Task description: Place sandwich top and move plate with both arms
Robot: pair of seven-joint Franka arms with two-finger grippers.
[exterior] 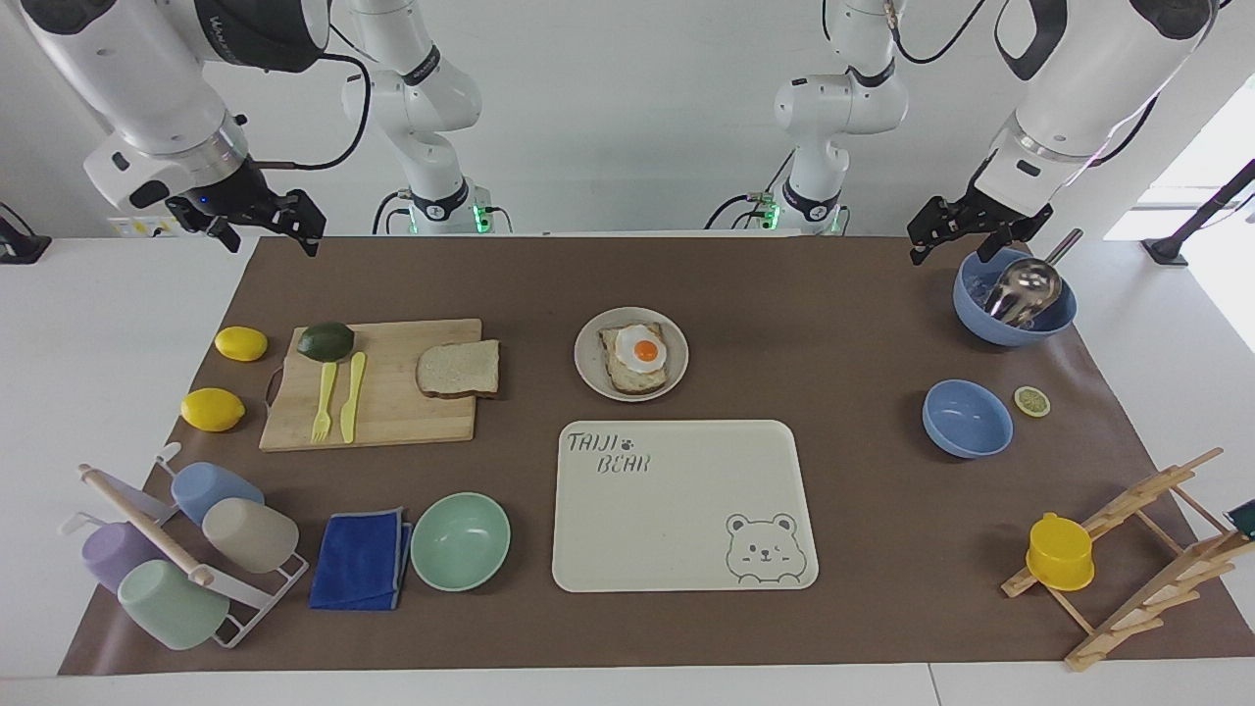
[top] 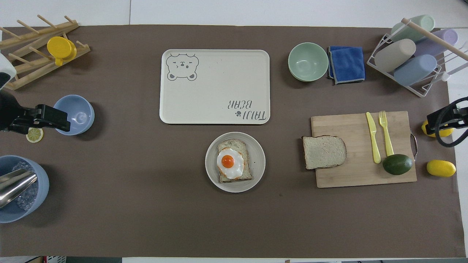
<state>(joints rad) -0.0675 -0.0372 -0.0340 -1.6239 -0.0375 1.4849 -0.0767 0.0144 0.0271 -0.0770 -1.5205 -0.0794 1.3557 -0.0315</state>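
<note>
The sandwich top (exterior: 458, 369) (top: 324, 152), a plain bread slice, lies on the wooden cutting board (exterior: 392, 422) (top: 351, 175) at the edge facing mid-table. The round beige plate (exterior: 593, 355) (top: 257, 164) sits mid-table and holds a toast slice with a fried egg (exterior: 639, 353) (top: 229, 162). My right gripper (exterior: 273, 238) (top: 438, 122) hangs open and empty, raised over the right arm's end of the table near the lemons. My left gripper (exterior: 961, 243) (top: 55, 118) hangs open and empty, raised over the left arm's end by the blue bowls.
A cream bear tray (exterior: 677, 510) lies farther from the robots than the plate, with a mint bowl (exterior: 460, 540) and blue cloth (exterior: 360, 559) beside it. Fork, knife and avocado (exterior: 326, 341) share the board. Two lemons, a cup rack, two blue bowls and a wooden rack stand at the ends.
</note>
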